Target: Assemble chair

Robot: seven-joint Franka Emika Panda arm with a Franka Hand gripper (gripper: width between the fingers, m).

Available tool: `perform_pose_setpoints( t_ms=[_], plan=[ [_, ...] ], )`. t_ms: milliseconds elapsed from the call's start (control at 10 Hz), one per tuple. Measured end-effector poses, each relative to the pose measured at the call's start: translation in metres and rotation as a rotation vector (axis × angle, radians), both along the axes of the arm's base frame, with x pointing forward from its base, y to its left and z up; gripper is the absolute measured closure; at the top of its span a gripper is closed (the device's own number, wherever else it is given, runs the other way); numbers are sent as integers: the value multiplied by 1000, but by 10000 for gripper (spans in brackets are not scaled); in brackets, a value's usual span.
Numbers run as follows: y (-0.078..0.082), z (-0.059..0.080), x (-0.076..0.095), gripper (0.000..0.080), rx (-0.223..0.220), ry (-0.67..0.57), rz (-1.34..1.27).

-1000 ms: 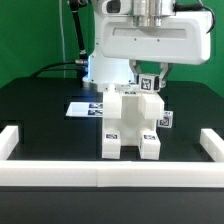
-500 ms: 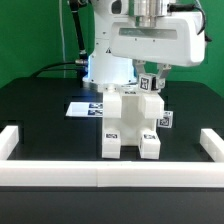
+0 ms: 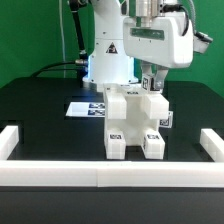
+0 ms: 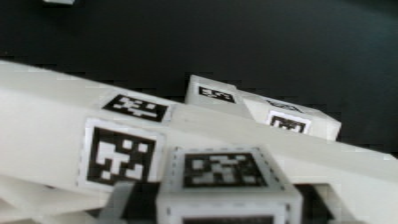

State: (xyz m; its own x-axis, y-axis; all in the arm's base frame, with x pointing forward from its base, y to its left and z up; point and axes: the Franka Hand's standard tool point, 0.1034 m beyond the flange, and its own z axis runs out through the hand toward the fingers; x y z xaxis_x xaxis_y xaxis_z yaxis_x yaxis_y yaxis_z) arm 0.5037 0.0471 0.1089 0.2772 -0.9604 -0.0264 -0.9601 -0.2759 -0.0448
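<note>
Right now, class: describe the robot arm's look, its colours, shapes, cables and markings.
The arm is glossy white, rounded, with a small dark marking. A boxy white housing caps the wrist under a grey metal cylinder. Black cables trail beside its base.

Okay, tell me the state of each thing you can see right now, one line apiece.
chair: assembled block of pieces, standing on two legs on the table.
gripper: down at the chair's top; open or shut cannot be told.
marker board: lying flat on the table behind the chair.
</note>
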Motion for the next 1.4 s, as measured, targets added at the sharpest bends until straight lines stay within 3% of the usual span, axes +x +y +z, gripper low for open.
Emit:
perform_pose_setpoints(
  t_ms=[100,200,300,400,900,1400],
  plan=[
    [0,0,0,425,-1,-1,29],
    [0,0,0,243,-2,0,57],
    [2,0,-1,243,2,15,73],
    [4,2,0,169,4,21,137],
    [2,2,2,150,-18,-18,706],
    [1,3,3,150,-37,-29,1062]
  ],
)
